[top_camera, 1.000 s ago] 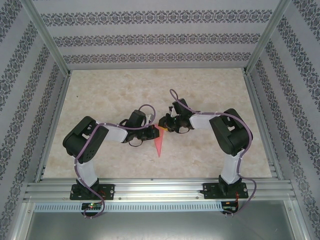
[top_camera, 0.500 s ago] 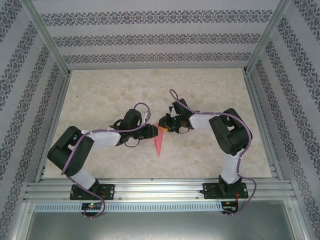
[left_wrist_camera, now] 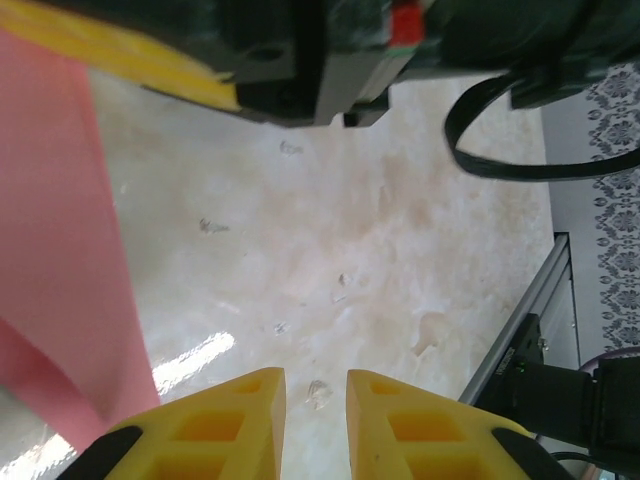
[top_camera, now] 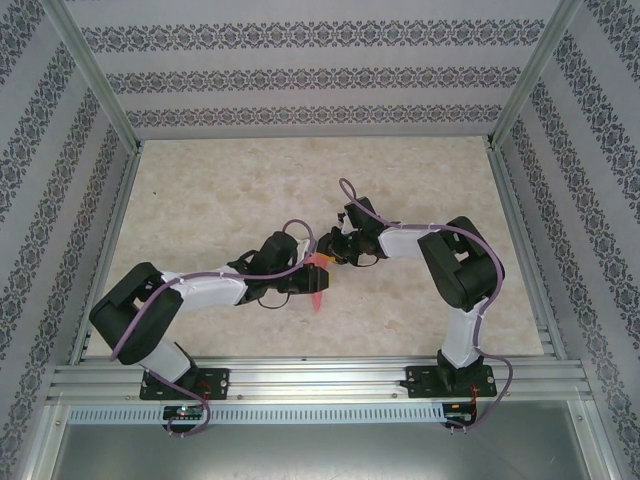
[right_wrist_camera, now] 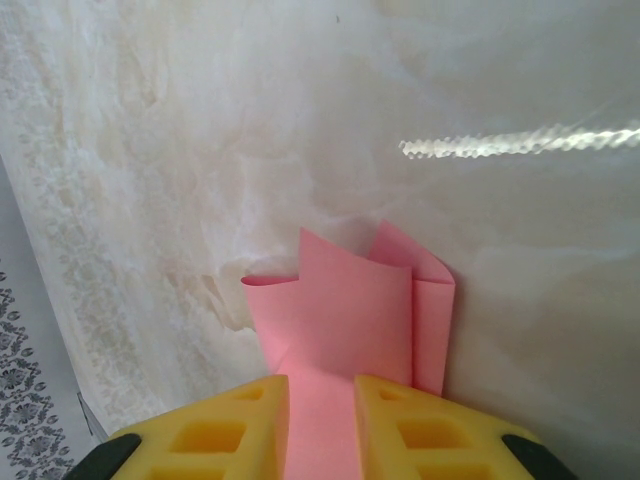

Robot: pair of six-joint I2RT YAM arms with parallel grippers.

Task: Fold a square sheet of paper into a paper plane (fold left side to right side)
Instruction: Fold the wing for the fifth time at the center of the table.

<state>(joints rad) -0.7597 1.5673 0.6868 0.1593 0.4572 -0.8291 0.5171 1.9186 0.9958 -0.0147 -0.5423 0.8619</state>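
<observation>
patterned walls closed in a pale marbled table point(top_camera: 200, 200). over the last second the left arm had risen and stretched out, and the left gripper point(top_camera: 304, 282) had slid nearer along the folded paper point(top_camera: 318, 285). from above, the paper's pointed near end now looked shorter and blurred, as if lifted off the table. that suggested the left-to-right fold was under way but not yet pressed flat. the right gripper point(right_wrist_camera: 322, 392) was partly open over the paper's far end, with creased layers fanning out past its fingers. the left fingers point(left_wrist_camera: 230, 420) sat close together with a narrow empty slot between them. the paper hung just beside them, to their left in the wrist view, not between them.
</observation>
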